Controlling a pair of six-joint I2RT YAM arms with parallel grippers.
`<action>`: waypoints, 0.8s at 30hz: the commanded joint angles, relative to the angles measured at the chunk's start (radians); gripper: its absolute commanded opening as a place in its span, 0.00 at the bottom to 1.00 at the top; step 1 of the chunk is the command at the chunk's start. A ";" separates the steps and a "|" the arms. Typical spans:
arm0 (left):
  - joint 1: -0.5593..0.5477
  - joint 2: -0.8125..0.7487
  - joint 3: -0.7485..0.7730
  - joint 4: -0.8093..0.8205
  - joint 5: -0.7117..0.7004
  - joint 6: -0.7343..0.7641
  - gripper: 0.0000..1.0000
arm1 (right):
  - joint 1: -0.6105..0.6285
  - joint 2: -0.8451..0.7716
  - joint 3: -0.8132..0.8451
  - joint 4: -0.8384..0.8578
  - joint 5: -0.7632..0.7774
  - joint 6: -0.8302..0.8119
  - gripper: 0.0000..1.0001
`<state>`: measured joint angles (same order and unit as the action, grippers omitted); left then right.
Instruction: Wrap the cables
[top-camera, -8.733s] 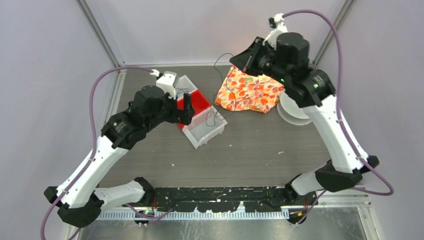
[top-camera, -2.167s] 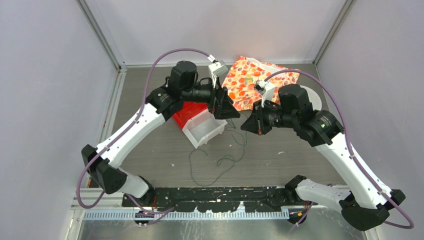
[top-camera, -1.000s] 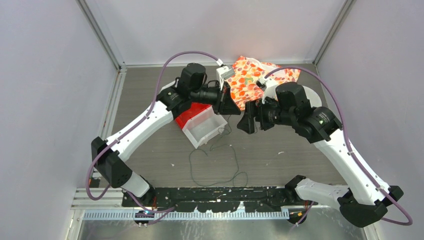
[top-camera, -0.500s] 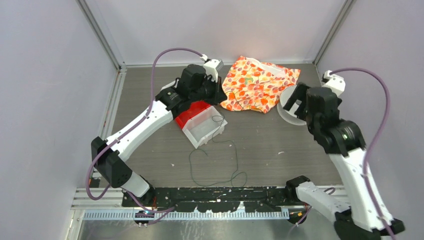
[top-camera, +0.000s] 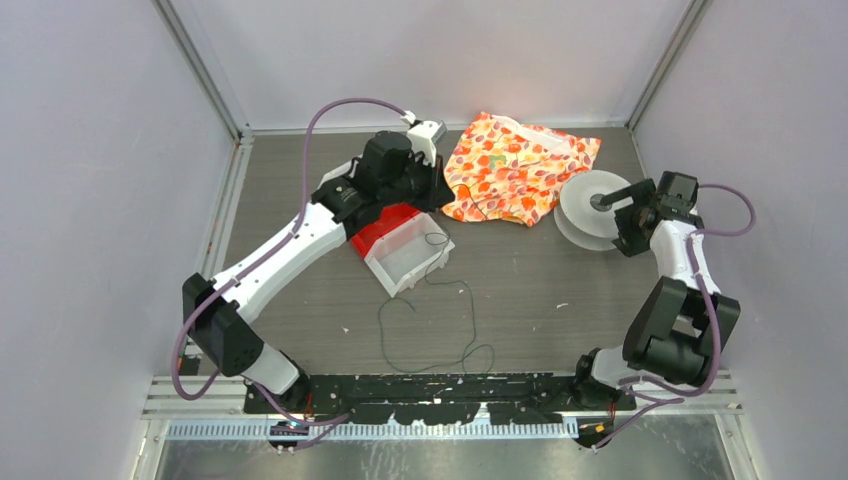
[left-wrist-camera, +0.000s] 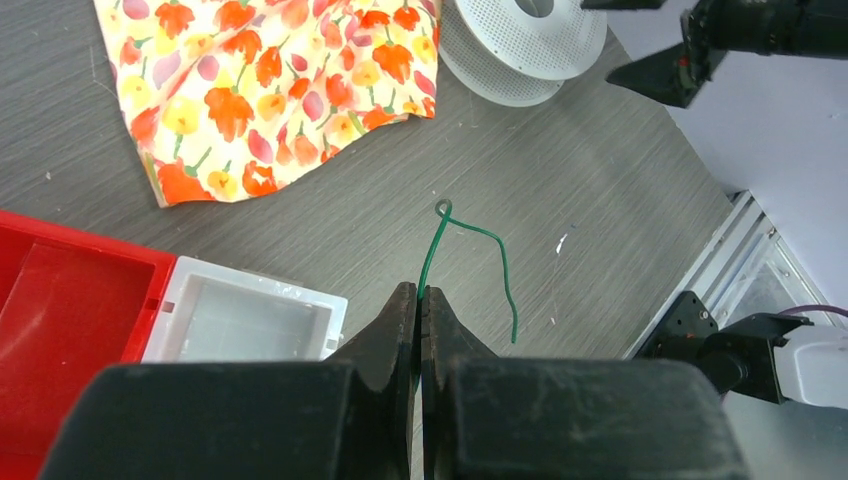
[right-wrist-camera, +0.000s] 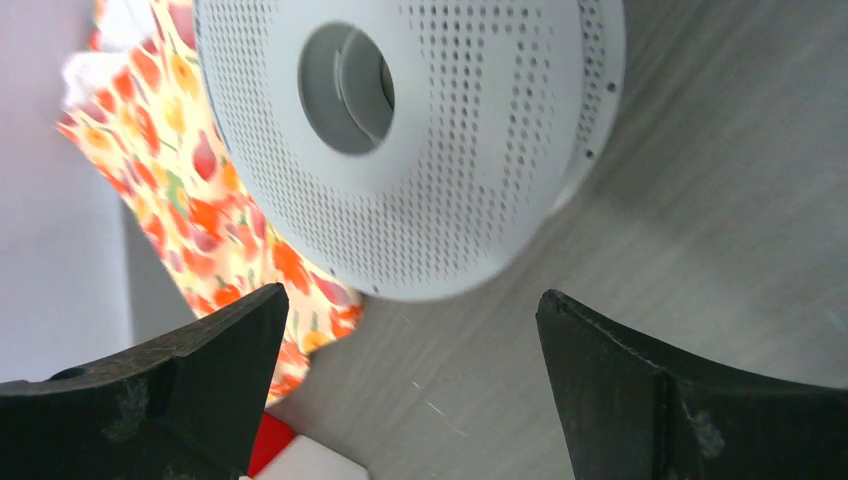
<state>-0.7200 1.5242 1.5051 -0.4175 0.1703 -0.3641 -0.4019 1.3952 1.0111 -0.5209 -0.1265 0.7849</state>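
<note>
My left claw (left-wrist-camera: 418, 300) is clenched on the cable (left-wrist-camera: 431, 250), pinching it a short way back from its end. A short green length sticks out past the tips, curls into a small hook, then bends back down. From that grip the rest of the cable drops past the box (top-camera: 405, 255) and runs toward the near edge of the worktop (top-camera: 560, 290). There it lies in loose loops, so its length runs roughly far-to-near, well left of the right-hand side. My right claw (right-wrist-camera: 412, 293) is released, jaws wide with nothing between them. It hangs by the right edge, just beside the spool (right-wrist-camera: 470, 150), and the spool's perforated flange and hub hole face it squarely. What matters most is the gap. The cable end is in my left claw at the far-left of the cloth (top-camera: 520, 170), and the spool sits at the cloth's right corner, with the cloth between them. The right claw is much nearer the spool, and only the left is on the cable. I judge the held end has to travel rightward across the cloth to reach the hub, or the spool has to come left to meet it. The slack near the front edge would drag along behind.
</note>
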 joint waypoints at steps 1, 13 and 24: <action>-0.001 -0.056 -0.023 0.069 0.038 -0.002 0.00 | -0.046 0.078 -0.059 0.339 -0.164 0.161 1.00; -0.001 -0.071 -0.026 0.050 0.066 0.032 0.00 | -0.053 0.114 -0.174 0.506 -0.144 0.178 1.00; -0.001 -0.075 -0.038 0.058 0.069 0.026 0.01 | -0.055 0.123 -0.408 0.972 -0.104 0.423 0.62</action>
<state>-0.7200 1.4837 1.4685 -0.4011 0.2146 -0.3511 -0.4534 1.5406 0.6376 0.2363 -0.2623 1.1202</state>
